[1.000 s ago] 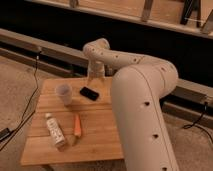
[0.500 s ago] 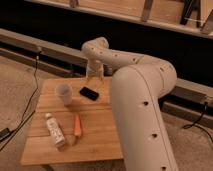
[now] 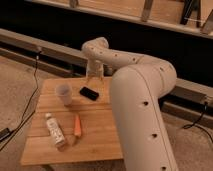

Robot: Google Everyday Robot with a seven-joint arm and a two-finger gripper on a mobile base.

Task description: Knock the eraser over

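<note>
The eraser [image 3: 89,93] is a small flat black block lying on the wooden table [image 3: 50,150], right of the clear cup [image 3: 64,94]. My gripper [image 3: 93,78] hangs from the white arm [image 3: 140,100] just behind and slightly right of the eraser, near the table's back edge, pointing down. It holds nothing that I can see.
An orange carrot [image 3: 77,125] lies near the middle of the table. A white bottle [image 3: 54,131] lies to its left near the front. The arm's big white body covers the table's right side. Cables [image 3: 30,100] run along the floor at left.
The gripper has moved very slightly above the eraser's back side. The eraser, cup, carrot and bottle have not moved.
</note>
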